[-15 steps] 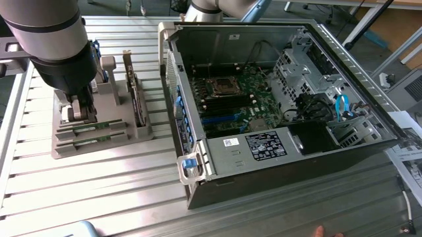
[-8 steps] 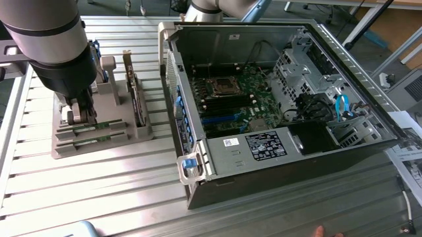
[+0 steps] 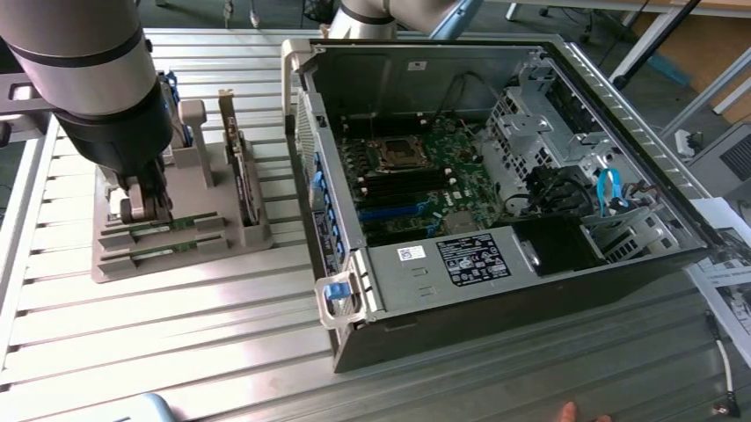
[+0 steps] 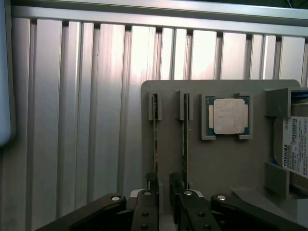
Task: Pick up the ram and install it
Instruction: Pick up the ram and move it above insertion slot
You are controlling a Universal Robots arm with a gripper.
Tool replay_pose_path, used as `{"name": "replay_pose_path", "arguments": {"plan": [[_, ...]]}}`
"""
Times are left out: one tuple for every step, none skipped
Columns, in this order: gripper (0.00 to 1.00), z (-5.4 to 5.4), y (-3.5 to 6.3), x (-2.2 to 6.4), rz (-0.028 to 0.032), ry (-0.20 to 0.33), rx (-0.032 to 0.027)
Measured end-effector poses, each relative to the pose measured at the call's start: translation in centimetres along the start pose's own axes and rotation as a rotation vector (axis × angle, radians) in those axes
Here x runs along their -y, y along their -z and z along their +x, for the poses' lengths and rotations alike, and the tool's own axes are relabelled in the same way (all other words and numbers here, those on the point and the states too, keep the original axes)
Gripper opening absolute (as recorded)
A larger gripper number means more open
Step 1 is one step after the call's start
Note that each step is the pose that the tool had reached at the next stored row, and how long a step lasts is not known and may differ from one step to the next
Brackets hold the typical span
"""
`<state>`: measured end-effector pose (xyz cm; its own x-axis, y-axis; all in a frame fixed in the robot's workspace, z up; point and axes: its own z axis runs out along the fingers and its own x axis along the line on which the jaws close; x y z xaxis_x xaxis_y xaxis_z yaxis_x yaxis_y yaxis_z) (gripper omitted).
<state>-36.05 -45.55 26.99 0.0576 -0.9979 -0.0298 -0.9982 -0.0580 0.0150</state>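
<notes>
Fingers are seen spread with nothing pinched, the gripper being held low over the grey holder at the exterior view's left, where the ram is stood on edge in its slot beside a second strip, and it should be straddled squarely before being squeezed.

arm over holder | ram slotted in holder | computer case open
</notes>
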Motion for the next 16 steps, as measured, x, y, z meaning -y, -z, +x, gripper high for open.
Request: {"name": "replay_pose_path", "arguments": {"plan": [[0.24, 0.0, -0.09, 0.0, 0.0, 0.0, 0.0], [0.24, 0.0, -0.19, 0.0, 0.0, 0.0, 0.0], [0.24, 0.0, -0.28, 0.0, 0.0, 0.0, 0.0], [0.24, 0.0, -0.4, 0.01, -0.0001, 0.0, 0.0], [0.24, 0.0, -0.49, 0.01, 0.0, 0.0, 0.0], [0.24, 0.0, -0.6, 0.01, 0.0, 0.0, 0.0], [0.24, 0.0, -0.71, 0.01, -0.0001, 0.0, 0.0], [0.24, 0.0, -0.8, 0.01, -0.0001, 0.0, 0.0], [0.24, 0.0, -0.91, 0.02, 0.0, 0.0, 0.0], [0.24, 0.0, -1.09, 0.02, 0.0, 0.0, 0.0001], [0.24, 0.0, -1.2, 0.02, 0.0, 0.0, 0.0], [0.24, 0.0, -1.29, 0.02, 0.0, 0.0, 0.0], [0.24, 0.0, -1.4, 0.02, -0.0001, 0.0, 0.0], [0.24, 0.0, -1.49, 0.02, 0.0, 0.0, 0.0], [0.24, 0.1, -1.65, 0.03, -0.0001, 0.0, 0.0], [0.24, 0.1, -1.82, 0.03, 0.0, 0.0, 0.0]]}}
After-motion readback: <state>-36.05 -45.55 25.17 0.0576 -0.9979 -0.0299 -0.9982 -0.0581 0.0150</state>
